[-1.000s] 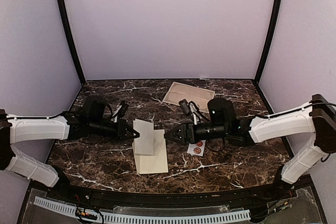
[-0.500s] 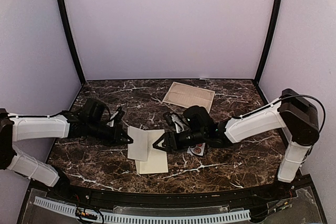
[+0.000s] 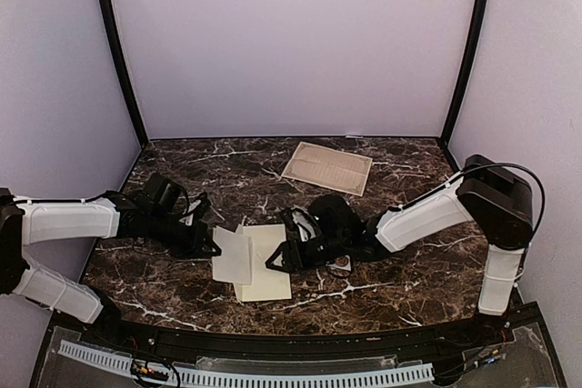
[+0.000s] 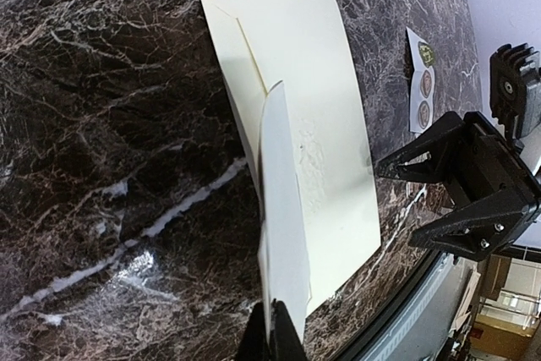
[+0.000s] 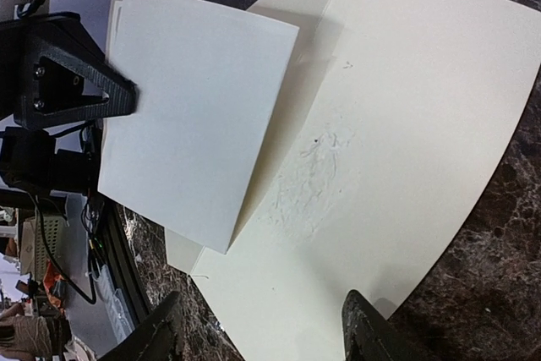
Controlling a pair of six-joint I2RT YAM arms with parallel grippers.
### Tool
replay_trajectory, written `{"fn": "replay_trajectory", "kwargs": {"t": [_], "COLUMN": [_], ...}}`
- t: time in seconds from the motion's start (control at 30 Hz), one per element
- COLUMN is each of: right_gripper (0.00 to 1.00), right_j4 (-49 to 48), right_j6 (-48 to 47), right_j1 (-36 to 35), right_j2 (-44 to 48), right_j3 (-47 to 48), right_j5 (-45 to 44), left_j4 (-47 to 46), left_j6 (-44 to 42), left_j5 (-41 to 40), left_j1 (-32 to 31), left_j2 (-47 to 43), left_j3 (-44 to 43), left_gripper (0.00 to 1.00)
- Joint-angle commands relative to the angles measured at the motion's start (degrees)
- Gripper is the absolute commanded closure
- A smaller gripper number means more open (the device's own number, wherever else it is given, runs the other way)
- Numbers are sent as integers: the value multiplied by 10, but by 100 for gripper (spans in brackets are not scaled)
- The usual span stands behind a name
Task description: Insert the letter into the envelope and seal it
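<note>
The left gripper's [image 3: 211, 247] fingers [image 4: 275, 337] are pressed together on the near edge of the letter [image 3: 234, 256], a folded white sheet held tilted over the left part of the envelope [image 3: 269, 272]. Whether the letter's free edge touches the envelope cannot be told.

The right gripper's [image 3: 275, 259] fingers are spread, with nothing pinched between them. They are set low at the envelope's right edge, facing the letter.

The envelope lies flat on the table [image 3: 173, 283] between the two grippers, and a fold line is seen along its left side (probably the flap, though whether the pocket is open cannot be told).

As for progress, the letter is judged to be lifted and brought to the envelope but not yet slid in. Insertion, closing of the flap and sealing are all left to do. The stickers [image 3: 341, 263] lie just right of the right gripper, untouched, and a printed sheet [image 3: 327, 167] lies well apart at the back.

The left arm is stretched low from the left edge, its forearm nearly level and aimed at the centre. The right arm is bent high at the elbow on the right, and its forearm is sloped down to a low wrist.
</note>
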State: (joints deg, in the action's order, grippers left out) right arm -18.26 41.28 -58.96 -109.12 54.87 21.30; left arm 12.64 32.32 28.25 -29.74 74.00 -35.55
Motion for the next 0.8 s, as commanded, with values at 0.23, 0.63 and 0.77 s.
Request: {"fn": "replay_trajectory", "kwargs": {"t": [0.23, 0.63, 0.77], "right_gripper": [41, 42, 42], "right_j4": [4, 7, 8], "right_j6": [10, 12, 13], "right_j1": [-9, -12, -13], "right_j2": [-28, -46, -45], "right_j3": [19, 26, 25], "right_j5": [-9, -7, -7], "left_j4": [30, -9, -6], "left_j6": [-20, -9, -11], "left_j5": [-20, -3, -12], "left_j1": [6, 6, 6], "left_j2": [-5, 25, 31], "left_j3": [-13, 9, 11], "left_gripper": [100, 100, 100]}}
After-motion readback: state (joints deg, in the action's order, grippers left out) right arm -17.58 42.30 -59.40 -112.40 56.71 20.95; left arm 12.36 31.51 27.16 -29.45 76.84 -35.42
